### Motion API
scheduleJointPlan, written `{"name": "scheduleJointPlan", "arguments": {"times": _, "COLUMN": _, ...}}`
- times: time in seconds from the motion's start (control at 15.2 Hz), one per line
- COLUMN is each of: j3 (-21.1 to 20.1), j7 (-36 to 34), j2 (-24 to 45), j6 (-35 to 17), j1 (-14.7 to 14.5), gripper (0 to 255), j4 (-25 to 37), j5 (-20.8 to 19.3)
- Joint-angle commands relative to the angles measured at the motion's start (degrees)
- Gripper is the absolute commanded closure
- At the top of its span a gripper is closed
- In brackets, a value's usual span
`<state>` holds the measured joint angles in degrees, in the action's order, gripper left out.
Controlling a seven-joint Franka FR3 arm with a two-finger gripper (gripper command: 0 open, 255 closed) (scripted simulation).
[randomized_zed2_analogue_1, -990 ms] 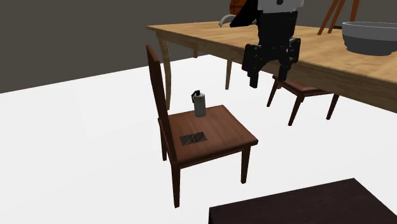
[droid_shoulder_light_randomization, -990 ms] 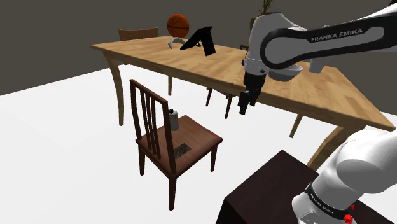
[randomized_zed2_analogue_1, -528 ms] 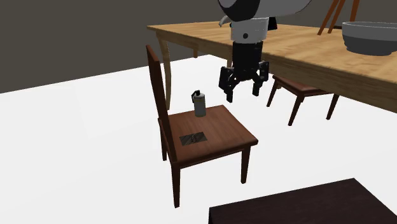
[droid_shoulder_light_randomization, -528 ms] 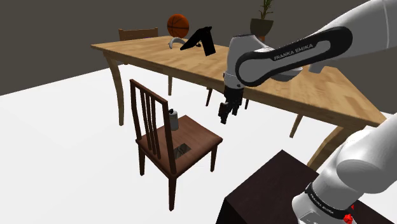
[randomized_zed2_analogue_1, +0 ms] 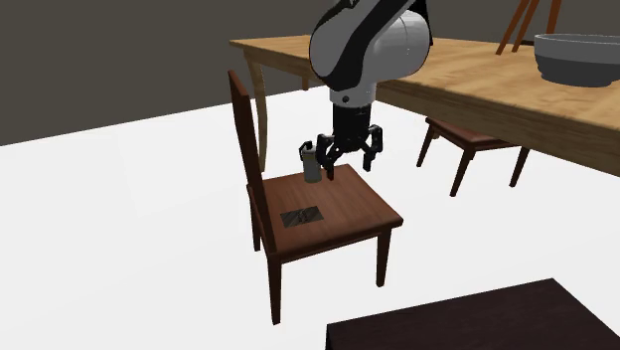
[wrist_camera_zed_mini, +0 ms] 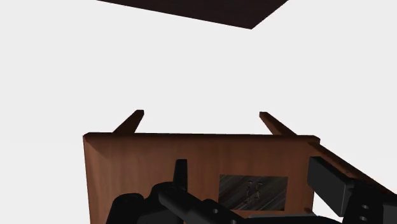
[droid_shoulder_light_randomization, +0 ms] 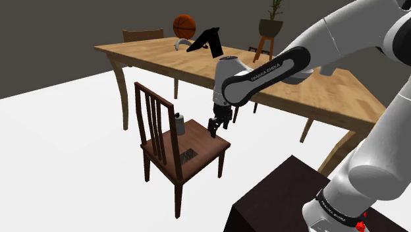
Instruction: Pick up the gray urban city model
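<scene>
The gray city model (droid_shoulder_light_randomization: 187, 156) (randomized_zed2_analogue_1: 301, 216) is a flat gray tile lying on the seat of a brown wooden chair (droid_shoulder_light_randomization: 205, 141) (randomized_zed2_analogue_1: 350, 206), toward the seat's front edge. My gripper (droid_shoulder_light_randomization: 214, 128) (randomized_zed2_analogue_1: 349, 170) hangs open just above the back part of the seat, holding nothing. It is beside a small gray bottle (droid_shoulder_light_randomization: 179, 124) (randomized_zed2_analogue_1: 312, 162) that stands upright near the backrest. In the wrist view the model (wrist_camera_zed_mini: 253, 192) lies on the seat (wrist_camera_zed_mini: 137, 167) between my spread fingers, a little beyond the gripper (wrist_camera_zed_mini: 251, 173).
A long wooden table (droid_shoulder_light_randomization: 300, 89) stands behind the chair with a basketball (droid_shoulder_light_randomization: 184, 26), a black folded stand (droid_shoulder_light_randomization: 205, 41) and a gray bowl (randomized_zed2_analogue_1: 581, 58) on it. A second chair (randomized_zed2_analogue_1: 475, 140) is tucked under it. My dark stand (droid_shoulder_light_randomization: 273, 201) is nearest.
The gripper has come down from beside the table edge toward the shoulder view's left, and now hangs over the chair seat near the bottle. It has stayed open.
</scene>
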<state>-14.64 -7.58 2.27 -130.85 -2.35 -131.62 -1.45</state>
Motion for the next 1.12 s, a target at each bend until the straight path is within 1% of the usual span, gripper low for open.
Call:
{"name": "scheduleJointPlan", "arguments": {"times": 0.0, "j3": -0.2, "j7": -1.7, "j2": 5.0, "j6": -2.1, "j1": -0.4, "gripper": 0, "j4": 2.8, "j5": -1.4}}
{"name": "scheduleJointPlan", "arguments": {"times": 0.46, "j3": 0.7, "j7": -6.2, "j2": 21.0, "j6": -6.4, "j1": -3.1, "gripper": 0, "j4": 14.2, "j5": -5.5}}
{"name": "scheduleJointPlan", "arguments": {"times": 0.73, "j3": 1.7, "j7": -7.8, "j2": 30.1, "j6": -7.2, "j1": -5.0, "gripper": 0, "j4": 22.3, "j5": -7.0}}
{"name": "scheduleJointPlan", "arguments": {"times": 0.99, "j3": 2.5, "j7": -8.8, "j2": 39.2, "j6": -7.0, "j1": -7.0, "gripper": 0, "j4": 31.8, "j5": -7.8}}
{"name": "scheduleJointPlan", "arguments": {"times": 1.06, "j3": 2.6, "j7": -8.8, "j2": 39.8, "j6": -7.4, "j1": -7.1, "gripper": 0, "j4": 31.9, "j5": -7.9}}
